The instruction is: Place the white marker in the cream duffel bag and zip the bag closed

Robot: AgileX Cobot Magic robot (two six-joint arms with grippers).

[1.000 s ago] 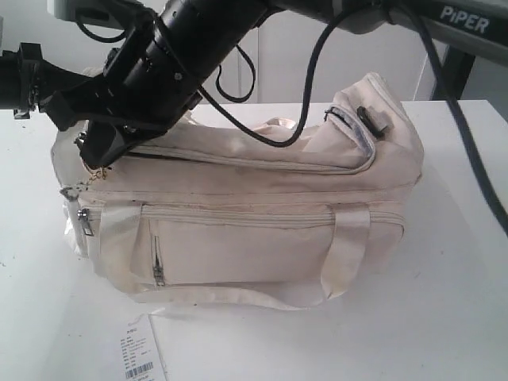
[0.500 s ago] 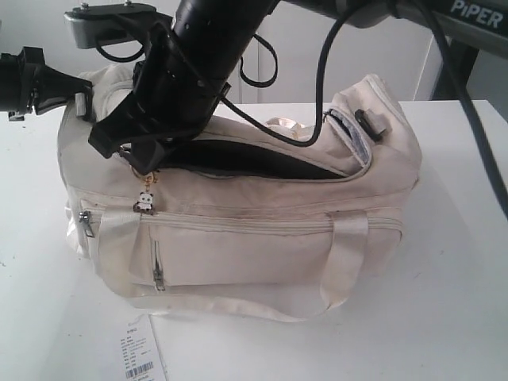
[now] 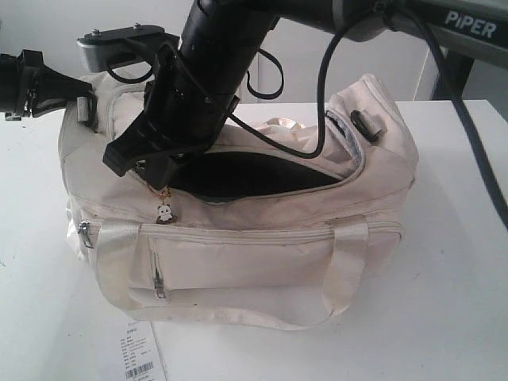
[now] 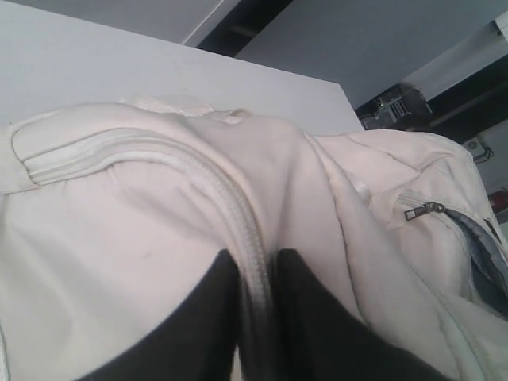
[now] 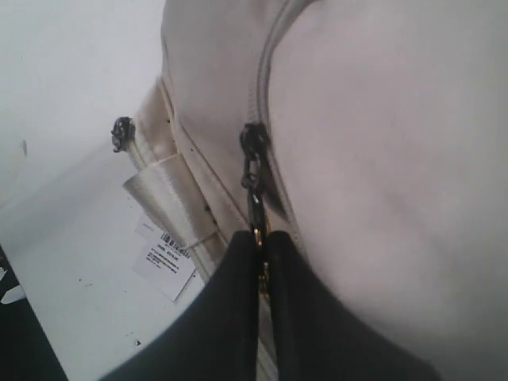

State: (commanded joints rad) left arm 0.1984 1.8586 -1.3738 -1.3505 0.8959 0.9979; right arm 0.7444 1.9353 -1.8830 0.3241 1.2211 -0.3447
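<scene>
1. Fabric is what we handle here: the cream duffel bag (image 3: 262, 254) sits slumped on the white table (image 3: 452, 302). Its main opening (image 3: 254, 175) gapes dark along the top, so the zip is not yet closed.
2. We find the white marker in no view. Whether it lies inside that dark mouth, we cannot tell.
3. The right gripper (image 5: 260, 238) reaches across to the bag's left end. Its fingers are pressed together on the zip pull (image 5: 255, 190), just below the black slider (image 5: 252, 143). A small panda charm (image 3: 164, 213) dangles beneath.
4. The left gripper (image 4: 255, 266) is pinched tight on a ridge of the bag's cloth along a zip seam at that same end, apparently bracing it.
5. We judge the bag light, soft and largely slack. It will fold and slide on the smooth table rather than resist, so the zip should run cleanly only while that end is held taut.
6. The pull is thin metal and could slip out of a shallow pinch. We would keep hold close to the slider.
7. The marker, by our reckoning, would be light, stiff and smooth, and apt to roll. We would take it across mid-barrel.
8. A barcoded paper tag (image 3: 139, 361) lies on the table in front of the bag. It is no marker.
</scene>
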